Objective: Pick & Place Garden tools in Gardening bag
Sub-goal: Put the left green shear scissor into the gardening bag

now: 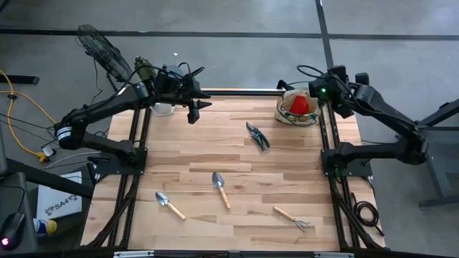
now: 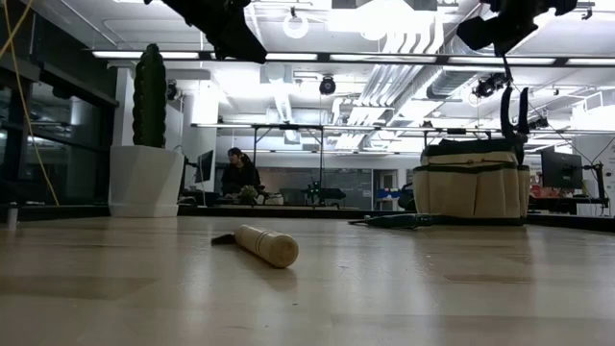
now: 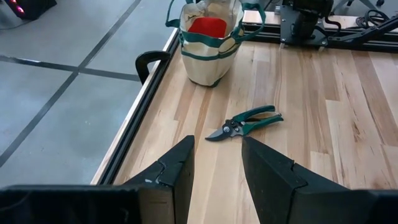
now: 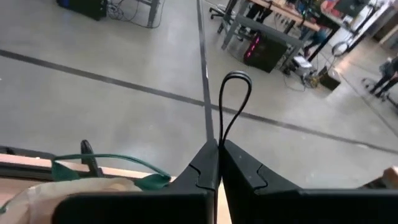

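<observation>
From above, the wooden table [image 1: 237, 154] carries two trowels [image 1: 221, 188], a rake [image 1: 292, 218] and pruners [image 1: 257, 136]; the gardening bag [image 1: 296, 109] stands at the far right corner. The left wrist view shows the left gripper [image 3: 217, 171] parted, empty, aimed toward the pruners — a skewed approach could nudge them. The right wrist view shows the right gripper [image 4: 218, 165] closed over the bag, crowding the drop.

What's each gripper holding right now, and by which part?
Right gripper is shut, apparently holding nothing. Left gripper is open, holding nothing.
</observation>
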Controlling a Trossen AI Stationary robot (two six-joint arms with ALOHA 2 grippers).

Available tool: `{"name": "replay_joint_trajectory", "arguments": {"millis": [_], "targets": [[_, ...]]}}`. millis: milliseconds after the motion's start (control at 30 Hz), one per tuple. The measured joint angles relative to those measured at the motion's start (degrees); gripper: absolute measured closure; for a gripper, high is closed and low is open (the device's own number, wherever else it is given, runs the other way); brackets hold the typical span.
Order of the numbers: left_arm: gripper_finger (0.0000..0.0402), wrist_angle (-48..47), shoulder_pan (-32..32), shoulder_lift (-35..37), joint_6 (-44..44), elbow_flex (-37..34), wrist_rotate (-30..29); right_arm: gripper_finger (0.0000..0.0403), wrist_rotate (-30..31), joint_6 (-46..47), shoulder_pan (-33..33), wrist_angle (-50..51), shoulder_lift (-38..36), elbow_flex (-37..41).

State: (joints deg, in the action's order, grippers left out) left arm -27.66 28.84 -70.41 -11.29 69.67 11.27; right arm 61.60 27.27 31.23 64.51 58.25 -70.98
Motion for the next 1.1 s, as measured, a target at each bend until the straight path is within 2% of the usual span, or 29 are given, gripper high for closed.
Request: {"name": "replay_joint_trajectory", "arguments": {"millis": [333, 533, 700, 1100], "targets": [[0.0272, -0.8, 0.0, 0.0, 0.0, 0.0, 0.0, 0.0399, -2.0, 8.7, 4.1, 4.3, 1.0, 0.0], [0.0272, -1.2, 0.0, 0.0, 0.0, 0.0, -1.2, 0.0399, -6.1, 8.3, 5.8, 4.3, 1.0, 0.0], [0.0272, -1.2, 0.0, 0.0, 0.0, 0.0, -1.4, 0.0399, -10.0, 0.7, 6.7, 3.1, 1.0, 0.0], [0.0272, -1.2, 0.0, 0.0, 0.0, 0.0, -1.4, 0.0399, -14.7, -17.9, 7.9, -1.6, 2.1, 0.0]]}}
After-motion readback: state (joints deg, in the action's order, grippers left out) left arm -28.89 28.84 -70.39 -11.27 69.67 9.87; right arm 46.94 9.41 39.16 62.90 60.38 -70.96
